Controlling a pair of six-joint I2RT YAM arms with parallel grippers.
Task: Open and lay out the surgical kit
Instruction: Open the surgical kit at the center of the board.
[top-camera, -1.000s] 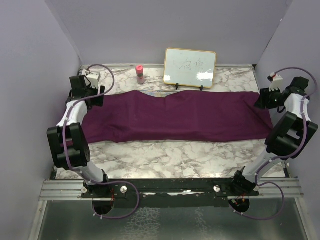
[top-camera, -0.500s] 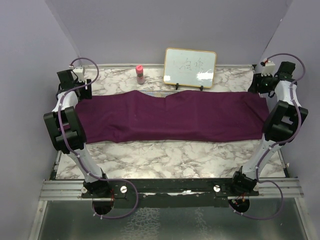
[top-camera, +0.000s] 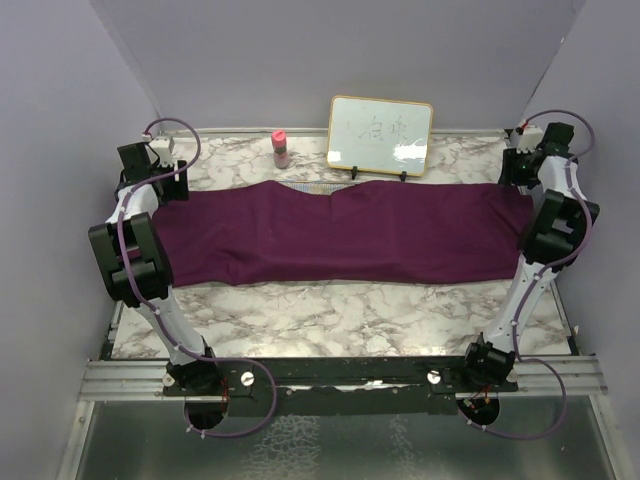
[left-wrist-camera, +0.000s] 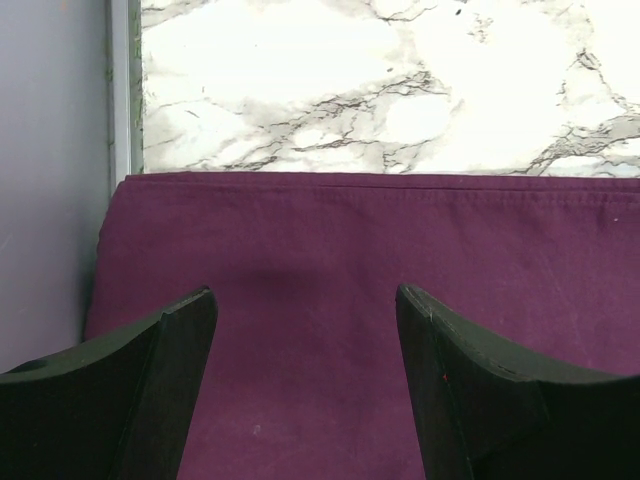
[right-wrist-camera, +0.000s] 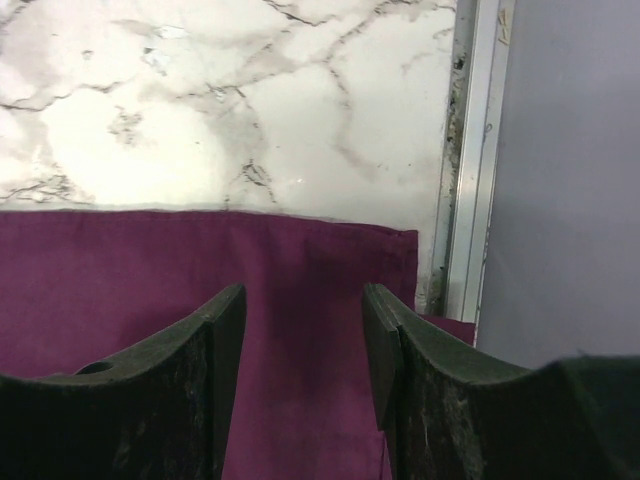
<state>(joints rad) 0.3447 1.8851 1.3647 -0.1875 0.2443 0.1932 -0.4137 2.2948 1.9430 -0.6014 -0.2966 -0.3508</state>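
The surgical kit's dark purple cloth wrap (top-camera: 340, 235) lies spread in a long band across the marble table, covering whatever is inside. My left gripper (top-camera: 163, 188) hovers over the cloth's left end, open, with only cloth (left-wrist-camera: 350, 230) showing between its fingers (left-wrist-camera: 190, 330). Over the cloth's far right corner (right-wrist-camera: 150, 260) my right gripper (top-camera: 520, 180) also stands open and holds nothing. In the wrist views the left gripper (left-wrist-camera: 305, 295) and the right gripper (right-wrist-camera: 303, 290) each point toward the cloth's back hem.
A framed whiteboard (top-camera: 380, 135) stands at the back centre, with a small pink-capped bottle (top-camera: 281, 148) to its left. Purple walls close in on both sides. A metal rail (right-wrist-camera: 465, 160) edges the table by the right gripper. Bare marble (top-camera: 340, 310) lies in front of the cloth.
Both wrists have moved back toward the cloth's far corners. The cloth's ends lie as they did. The jaws stay as wide as before.
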